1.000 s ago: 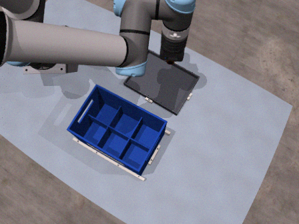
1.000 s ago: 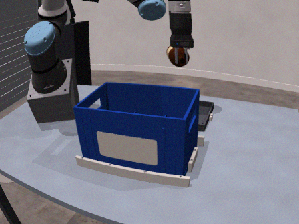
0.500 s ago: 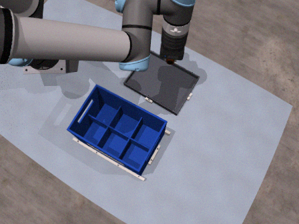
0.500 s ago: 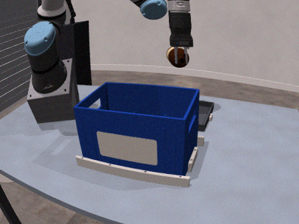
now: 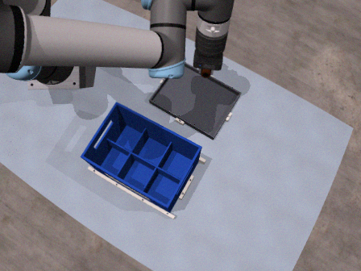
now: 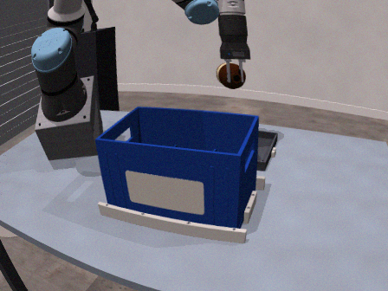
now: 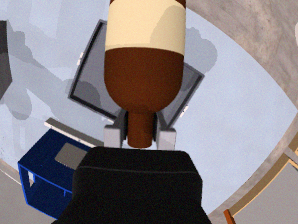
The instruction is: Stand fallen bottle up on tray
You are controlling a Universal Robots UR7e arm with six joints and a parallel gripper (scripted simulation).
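Observation:
My gripper [image 5: 206, 71] [image 6: 233, 68] [image 7: 140, 118] is shut on the neck of the brown bottle [image 5: 205, 73] [image 6: 231, 76] [image 7: 147, 63], which has a cream label band. The bottle's body reaches out beyond the fingers, base away from the gripper. It hangs in the air well above the far corner of the dark grey tray [image 5: 209, 110] [image 6: 267, 149] [image 7: 88, 88]. The tray lies flat on the table with nothing on it. The blue crate [image 5: 188, 177] [image 6: 225, 190] [image 7: 41, 176] stands beside the tray, nearer the front.
The crate has several empty compartments and a grey panel on its front wall. White stop rails [image 5: 133, 193] [image 6: 173, 223] lie along the crate's foot, and small ones along the tray. The robot base [image 6: 65, 126] stands at the back left. The arm [image 5: 93, 44] spans above the table's back.

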